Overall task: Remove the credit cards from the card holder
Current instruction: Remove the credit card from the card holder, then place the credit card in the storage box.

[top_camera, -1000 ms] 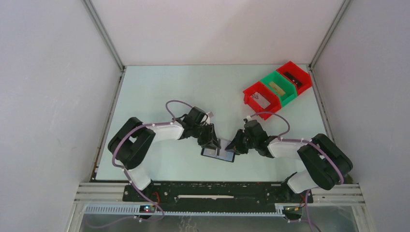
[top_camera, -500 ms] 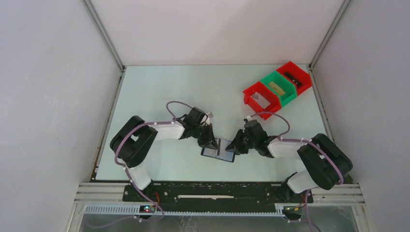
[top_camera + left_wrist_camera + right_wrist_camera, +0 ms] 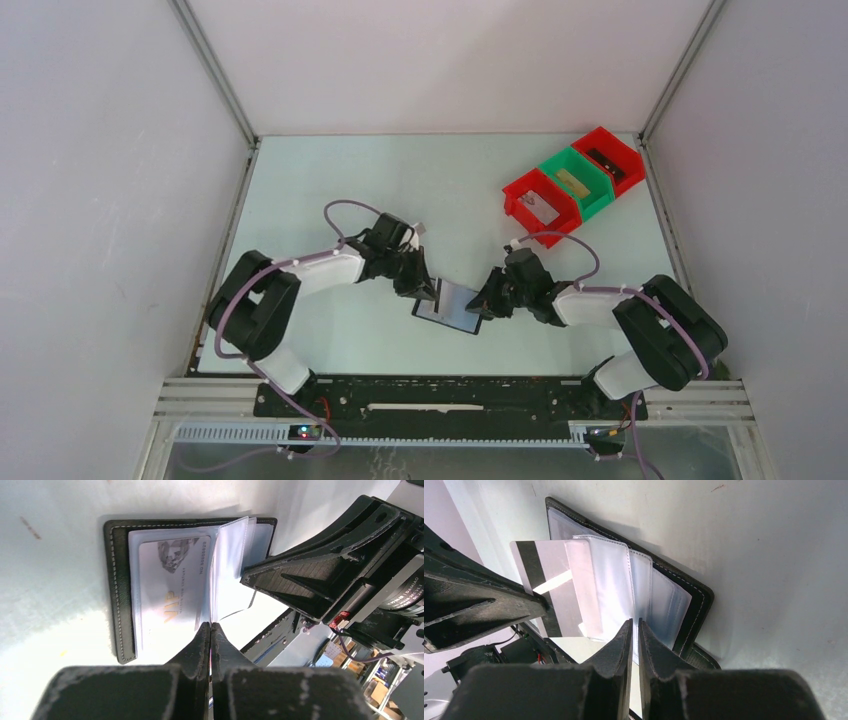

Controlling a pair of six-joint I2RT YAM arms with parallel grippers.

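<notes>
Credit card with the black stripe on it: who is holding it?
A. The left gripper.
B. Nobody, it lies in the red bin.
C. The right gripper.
A: the left gripper is shut on the edge of the credit card, which sticks out from the clear sleeves. The right gripper pinches those sleeves, not the card.

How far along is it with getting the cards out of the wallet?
Done: the card holder lies open. In hand: the left hand is shut on a striped card, partly out of its sleeve, while the right hand pinches the clear sleeves. Left: that card is not yet free; I can't tell whether other sleeves hold cards.
</notes>
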